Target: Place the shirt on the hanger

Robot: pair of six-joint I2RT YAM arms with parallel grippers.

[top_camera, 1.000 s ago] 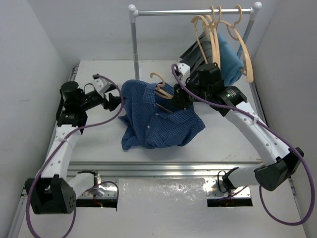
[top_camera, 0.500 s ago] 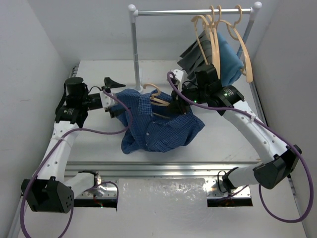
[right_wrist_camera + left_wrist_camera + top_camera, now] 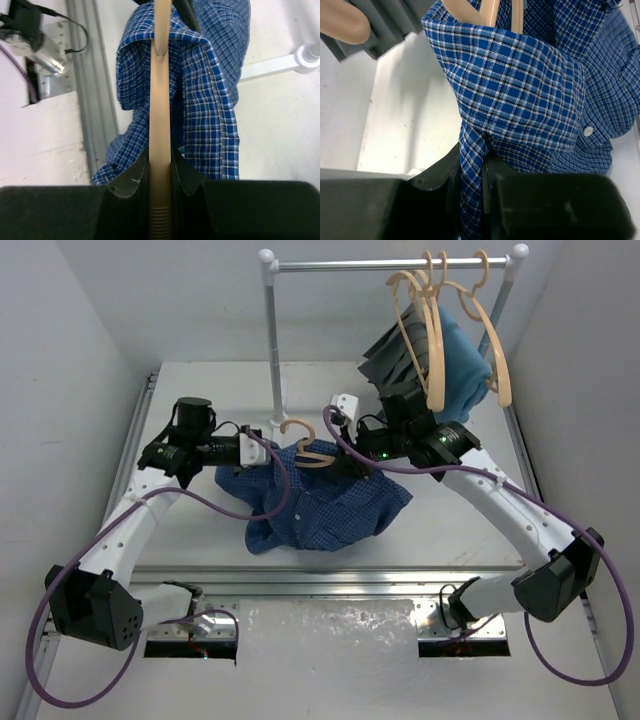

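My left claw [image 3: 472,167] pinches fold of shirt [image 3: 330,505] fabric. My right claw [image 3: 161,167] clamps hanger [image 3: 161,100] arm. Shirt lies bunched in middle of table [image 3: 190,530], upper part lifted over hanger, rest slumped on surface. Rack post [image 3: 273,340] stands just behind hanger hook. Spare hangers [image 3: 440,300], grey garment [image 3: 395,355] and light blue cloth [image 3: 467,355] hang from rail [image 3: 390,264], close behind my right claw.

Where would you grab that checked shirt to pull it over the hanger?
Probably the raised fold of the shirt beside the hanger, coming from the robot's left: the cloth stands up there in a narrow ridge, thin enough to pinch. The left gripper is shut on such a fold.
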